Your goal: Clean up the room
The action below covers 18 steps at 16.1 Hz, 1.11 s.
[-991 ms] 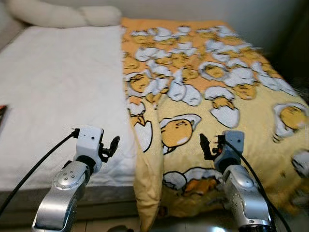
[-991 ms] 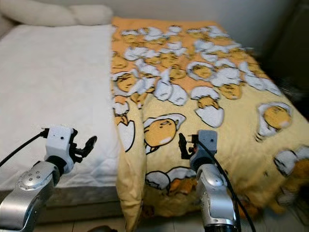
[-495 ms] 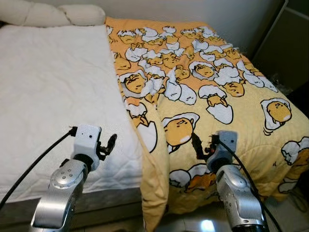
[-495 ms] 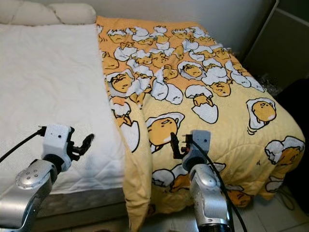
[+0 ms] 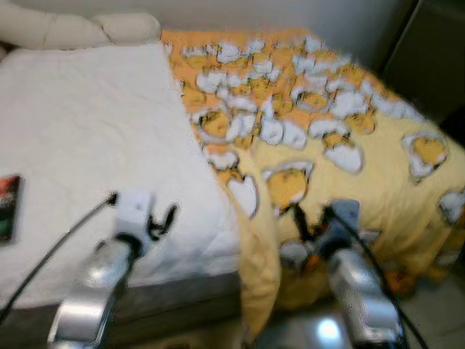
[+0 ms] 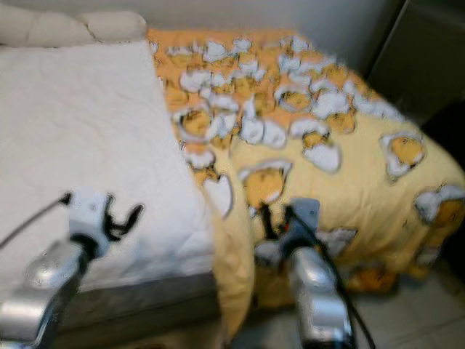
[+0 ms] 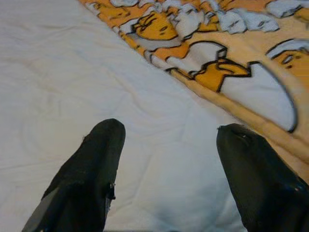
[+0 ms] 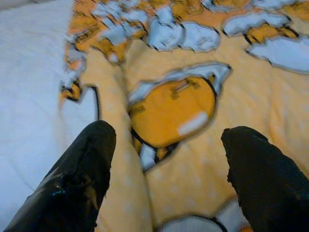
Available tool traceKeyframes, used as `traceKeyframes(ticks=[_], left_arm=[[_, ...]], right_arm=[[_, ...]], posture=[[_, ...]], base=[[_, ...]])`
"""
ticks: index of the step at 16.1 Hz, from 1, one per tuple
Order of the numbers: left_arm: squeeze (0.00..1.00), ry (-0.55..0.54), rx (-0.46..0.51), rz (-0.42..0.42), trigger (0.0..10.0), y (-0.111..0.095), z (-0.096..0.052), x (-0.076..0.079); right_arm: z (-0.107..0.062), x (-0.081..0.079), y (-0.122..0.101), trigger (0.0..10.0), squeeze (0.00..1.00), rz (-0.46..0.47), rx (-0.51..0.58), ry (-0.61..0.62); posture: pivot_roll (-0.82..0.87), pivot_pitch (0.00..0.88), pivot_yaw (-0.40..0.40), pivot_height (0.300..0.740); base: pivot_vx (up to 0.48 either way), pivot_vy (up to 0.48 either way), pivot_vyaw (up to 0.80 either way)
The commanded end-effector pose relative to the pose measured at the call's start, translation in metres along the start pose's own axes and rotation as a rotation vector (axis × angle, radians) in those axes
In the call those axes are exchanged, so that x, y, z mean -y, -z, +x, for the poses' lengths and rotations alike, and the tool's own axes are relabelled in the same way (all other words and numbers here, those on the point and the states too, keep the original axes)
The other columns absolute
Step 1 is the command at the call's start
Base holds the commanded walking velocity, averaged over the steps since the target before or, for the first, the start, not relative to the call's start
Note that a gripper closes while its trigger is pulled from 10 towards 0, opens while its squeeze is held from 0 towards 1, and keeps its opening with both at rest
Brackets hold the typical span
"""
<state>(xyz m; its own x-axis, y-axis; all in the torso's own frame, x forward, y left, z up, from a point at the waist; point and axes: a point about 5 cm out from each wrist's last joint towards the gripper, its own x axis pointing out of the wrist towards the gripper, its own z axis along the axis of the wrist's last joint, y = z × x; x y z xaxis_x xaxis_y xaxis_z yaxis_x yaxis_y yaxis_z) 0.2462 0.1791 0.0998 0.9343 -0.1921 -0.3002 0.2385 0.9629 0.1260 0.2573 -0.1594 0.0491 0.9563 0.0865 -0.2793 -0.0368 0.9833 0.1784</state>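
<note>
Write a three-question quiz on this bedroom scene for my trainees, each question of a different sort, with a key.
1. True or false: the yellow blanket covers the whole white mattress.
2. Which gripper hangs over the blanket? A) left gripper B) right gripper
3. Fill in: both grippers' fingers stand ____.

Key:
1. False; it covers the side on the robot's right.
2. B
3. open, holding nothing

Two silver metallic forearms of rounded section. The left gripper (image 5: 166, 219) sits on a white box-shaped wrist housing (image 5: 134, 211); the right gripper (image 5: 309, 222) sits on a blue-grey box-shaped wrist housing (image 5: 342, 214). Fingers (image 7: 87, 179) are long, black, round-tipped. A black cable (image 5: 51, 254) trails each arm.
</note>
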Motion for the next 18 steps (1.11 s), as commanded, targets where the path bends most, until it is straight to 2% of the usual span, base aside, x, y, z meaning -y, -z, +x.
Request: traceKeyframes(ticks=[1,5,14,15,18], left_arm=[[0.00,-0.015,0.008,0.020,10.0,-0.0022,-0.0003,-0.0047],[0.00,-0.029,0.014,0.034,10.0,-0.0032,0.0019,-0.0046],[0.00,-0.035,0.052,-0.005,10.0,-0.0067,0.0008,-0.0010],[0.00,-0.033,0.055,-0.009,10.0,-0.0071,0.0004,-0.0004],[0.00,-0.031,0.058,-0.016,10.0,-0.0077,0.0005,-0.0003]], right_arm=[[0.0023,-0.0048,-0.0056,10.0,0.00,0.008,0.023,-0.019],[0.0025,-0.0039,-0.0071,10.0,0.00,-0.018,0.022,-0.031],[0.0037,-0.0046,-0.0100,10.0,0.00,-0.081,0.014,-0.065],[0.0046,-0.0085,-0.0100,10.0,0.00,-0.139,0.005,-0.103],[0.0057,-0.0113,-0.0105,10.0,0.00,-0.160,0.000,-0.120]], posture=[[0.01,0.000,-0.042,0.740],[0.01,0.000,-0.044,0.740],[0.02,0.000,-0.063,0.740],[0.02,0.000,-0.064,0.740],[0.02,0.000,-0.066,0.740]], base=[[0.000,0.000,0.00],[0.000,0.000,0.00],[0.000,0.000,0.00],[0.000,0.000,0.00],[0.000,0.000,0.80]])
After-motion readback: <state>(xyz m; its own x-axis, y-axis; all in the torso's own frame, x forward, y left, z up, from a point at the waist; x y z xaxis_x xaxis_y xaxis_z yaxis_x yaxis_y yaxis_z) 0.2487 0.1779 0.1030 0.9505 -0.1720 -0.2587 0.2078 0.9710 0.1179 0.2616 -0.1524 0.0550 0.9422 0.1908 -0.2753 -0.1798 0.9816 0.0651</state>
